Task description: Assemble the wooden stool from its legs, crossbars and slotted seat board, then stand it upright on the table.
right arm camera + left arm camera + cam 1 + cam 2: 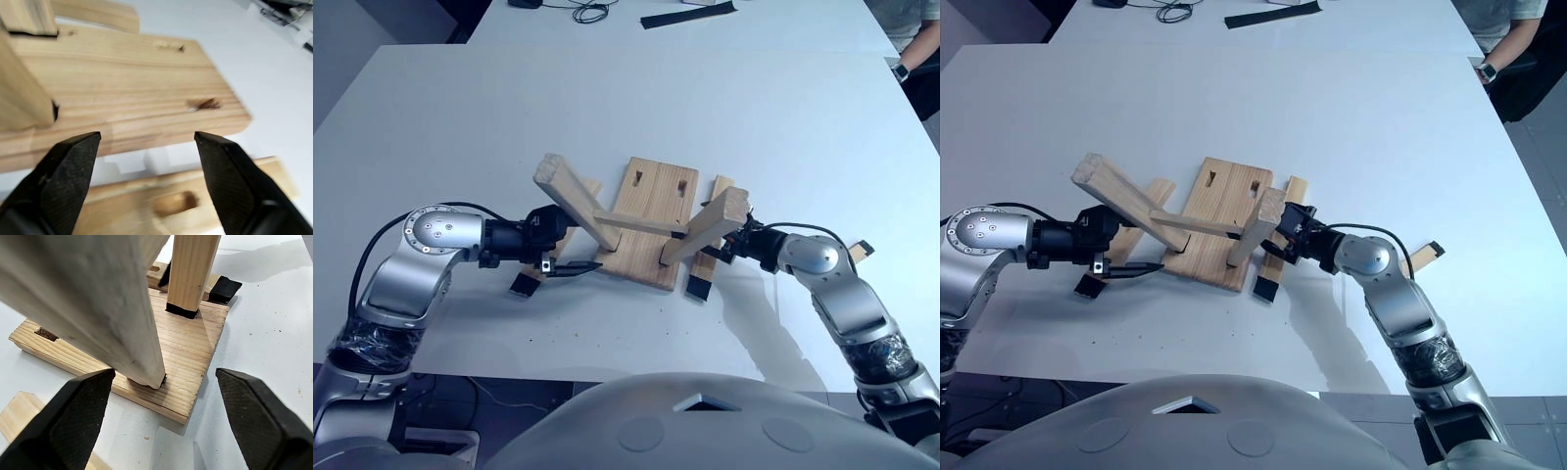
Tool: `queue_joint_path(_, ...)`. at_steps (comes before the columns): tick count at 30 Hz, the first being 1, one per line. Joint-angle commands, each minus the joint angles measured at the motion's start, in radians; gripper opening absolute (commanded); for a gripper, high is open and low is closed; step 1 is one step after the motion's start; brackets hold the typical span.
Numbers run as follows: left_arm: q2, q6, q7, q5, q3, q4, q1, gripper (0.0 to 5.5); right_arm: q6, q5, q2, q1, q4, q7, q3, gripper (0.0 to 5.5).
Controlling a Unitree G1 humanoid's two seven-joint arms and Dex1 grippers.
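Observation:
The slotted seat board (pixel 651 211) lies flat mid-table. Two legs stand in it and lean outward, the left leg (pixel 576 201) and the right leg (pixel 710 227), with a crossbar (pixel 641 223) between them. My left gripper (pixel 570 247) is open at the base of the left leg (pixel 98 298), its fingers (pixel 73 426) wide on either side without touching. My right gripper (pixel 728 242) is open just outside the right leg, low over the board (pixel 122 83) and a loose slotted leg (pixel 181 205).
One loose black-tipped leg (pixel 530 272) lies under my left gripper and another (pixel 703 269) beside the board's right edge. A small wooden piece (pixel 858 252) lies right of my right arm. Cables and a black strip (pixel 690 15) sit at the far edge.

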State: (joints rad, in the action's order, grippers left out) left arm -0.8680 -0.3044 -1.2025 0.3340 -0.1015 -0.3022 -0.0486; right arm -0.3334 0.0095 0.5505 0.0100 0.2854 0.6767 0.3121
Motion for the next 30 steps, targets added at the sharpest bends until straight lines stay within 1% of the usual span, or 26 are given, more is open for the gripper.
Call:
queue_joint_path(1, -0.002, 0.009, 0.003, -0.005, -0.003, -0.003, 0.006, 3.82, 0.029, -0.031, 0.061, -0.041, -0.043, 0.018, -0.019, 3.54)
queue_joint_path(5, 0.000, 0.017, 0.021, -0.008, 0.001, -0.020, 0.056, 3.82, 0.022, 0.003, 0.081, -0.088, -0.014, 0.007, -0.105, 3.54)
queue_joint_path(11, 0.039, -0.014, 0.084, 0.008, -0.016, -0.096, 0.109, 3.82, -0.053, 0.081, 0.064, -0.123, 0.145, -0.020, -0.222, 3.54)
queue_joint_path(16, 0.080, -0.045, 0.139, 0.010, -0.031, -0.133, 0.115, 3.82, -0.140, 0.131, -0.016, -0.082, 0.236, -0.112, -0.275, 3.54)
queue_joint_path(20, 0.094, -0.051, 0.161, 0.005, -0.035, -0.132, 0.110, 3.82, -0.186, 0.150, -0.064, -0.050, 0.255, -0.182, -0.321, 3.54)
queue_joint_path(23, 0.082, -0.055, 0.167, 0.025, 0.005, -0.128, 0.121, 3.82, -0.220, 0.181, -0.076, -0.021, 0.270, -0.215, -0.378, 3.54)
queue_joint_path(27, 0.075, -0.108, 0.186, 0.109, 0.122, -0.146, 0.141, 3.82, -0.261, 0.166, -0.068, -0.033, 0.312, -0.260, -0.422, 3.54)
queue_joint_path(30, 0.072, -0.157, 0.203, 0.184, 0.211, -0.190, 0.177, 3.82, -0.340, 0.178, -0.078, -0.084, 0.412, -0.301, -0.455, 3.54)
